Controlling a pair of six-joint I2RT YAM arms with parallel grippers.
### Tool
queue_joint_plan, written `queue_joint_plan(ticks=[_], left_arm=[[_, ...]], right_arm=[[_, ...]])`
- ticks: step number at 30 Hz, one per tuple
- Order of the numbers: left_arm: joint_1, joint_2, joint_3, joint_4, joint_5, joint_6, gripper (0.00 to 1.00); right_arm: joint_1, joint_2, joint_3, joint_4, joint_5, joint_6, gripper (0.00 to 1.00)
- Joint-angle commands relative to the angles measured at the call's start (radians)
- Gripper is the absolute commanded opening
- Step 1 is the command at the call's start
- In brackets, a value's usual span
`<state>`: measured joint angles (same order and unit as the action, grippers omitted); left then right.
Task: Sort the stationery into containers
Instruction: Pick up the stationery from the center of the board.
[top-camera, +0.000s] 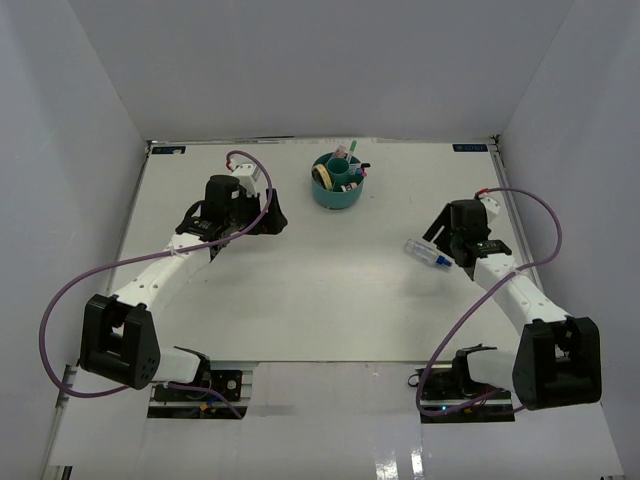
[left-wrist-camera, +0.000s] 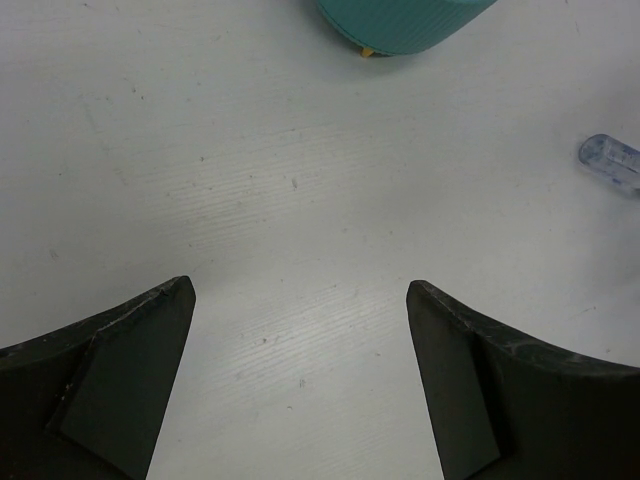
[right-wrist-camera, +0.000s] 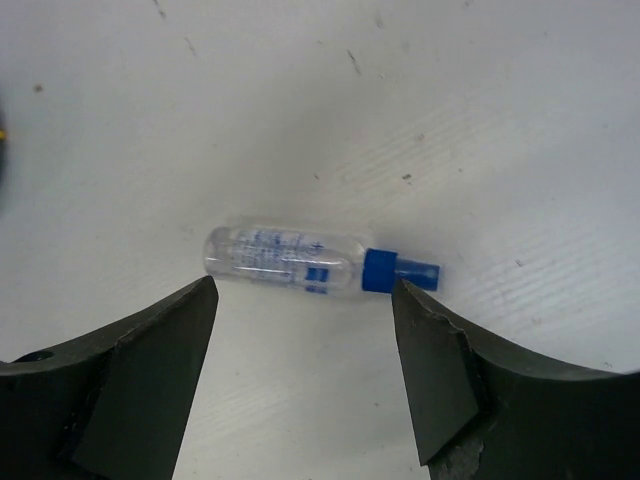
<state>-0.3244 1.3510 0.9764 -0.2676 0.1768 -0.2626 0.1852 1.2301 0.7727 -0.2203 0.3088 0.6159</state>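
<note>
I am at the picking step: the small bottle (right-wrist-camera: 300, 262) lies flat near the right edge of the bench (right-wrist-camera: 500, 120), just ahead of my right gripper (right-wrist-camera: 302, 292), which is wide open and empty. Next I should lower, close across its body, then carry it to the teal organizer (top-camera: 336, 198) by the far edge.
</note>
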Motion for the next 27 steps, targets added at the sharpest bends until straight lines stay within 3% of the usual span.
queue_joint_plan(ticks=[1, 10, 21, 27], left_arm=[[0.002, -0.027, -0.004, 0.018, 0.043, 0.013, 0.98], [0.002, -0.032, -0.004, 0.019, 0.078, 0.003, 0.98], [0.002, -0.029, -0.005, 0.019, 0.089, -0.001, 0.98], [0.002, -0.032, -0.007, 0.019, 0.082, 0.002, 0.98]], right_arm=[[-0.053, -0.053, -0.071, 0.019, -0.036, 0.056, 0.77], [-0.173, -0.121, -0.230, 0.048, -0.103, 0.133, 0.75], [-0.202, 0.009, -0.239, 0.202, -0.200, 0.257, 0.75], [-0.202, 0.062, -0.234, 0.257, -0.166, 0.278, 0.75]])
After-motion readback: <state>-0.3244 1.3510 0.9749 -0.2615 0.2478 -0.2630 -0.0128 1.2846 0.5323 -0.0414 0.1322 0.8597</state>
